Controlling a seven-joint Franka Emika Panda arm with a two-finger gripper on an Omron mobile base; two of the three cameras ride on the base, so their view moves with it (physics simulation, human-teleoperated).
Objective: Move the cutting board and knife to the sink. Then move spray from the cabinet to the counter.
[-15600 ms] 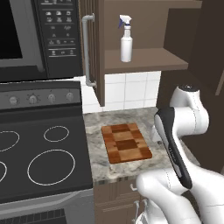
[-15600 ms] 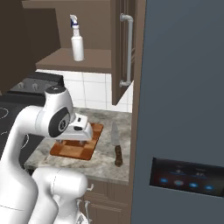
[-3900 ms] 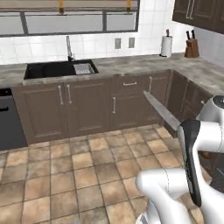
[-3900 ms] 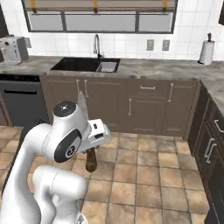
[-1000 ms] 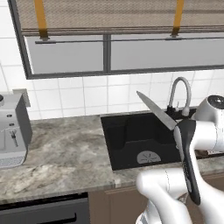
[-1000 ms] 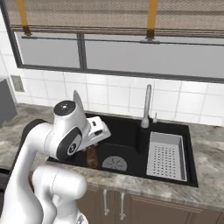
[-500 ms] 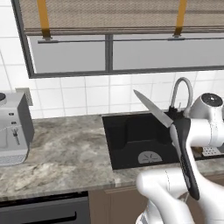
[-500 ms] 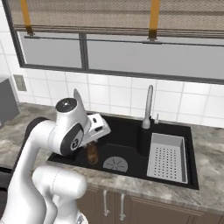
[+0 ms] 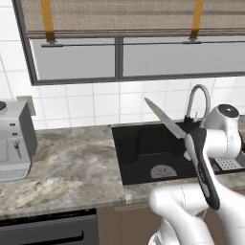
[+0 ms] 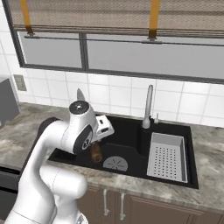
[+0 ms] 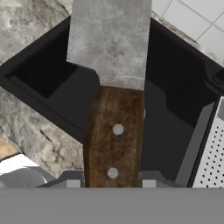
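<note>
From the left base camera, I see the knife (image 9: 165,120) held up over the sink (image 9: 143,158), its grey blade slanting up and to the left from my arm. The curved tap (image 9: 197,101) stands behind the basin, and the stone counter (image 9: 67,167) runs off to the left, where a grey machine (image 9: 14,141) sits by the wall. I can read no lettering on it.

From the right base camera, my arm bends over the near left part of the sink (image 10: 127,131). The knife's brown handle (image 10: 96,152) hangs below my wrist above the round drain (image 10: 115,164), and the blade tip pokes up behind my elbow joint. A grey perforated tray (image 10: 167,156) sits in the right half of the basin beside the tap (image 10: 148,107).

From the hand camera, my claw (image 11: 111,183) is clenched on the knife (image 11: 113,144) at the handle, which has two pale rivets. The broad grey blade stretches away over the black sink (image 11: 52,83), with the tray (image 11: 212,157) at right and the counter (image 11: 30,131) at left. No brand mark or writing shows on the blade or handle.
</note>
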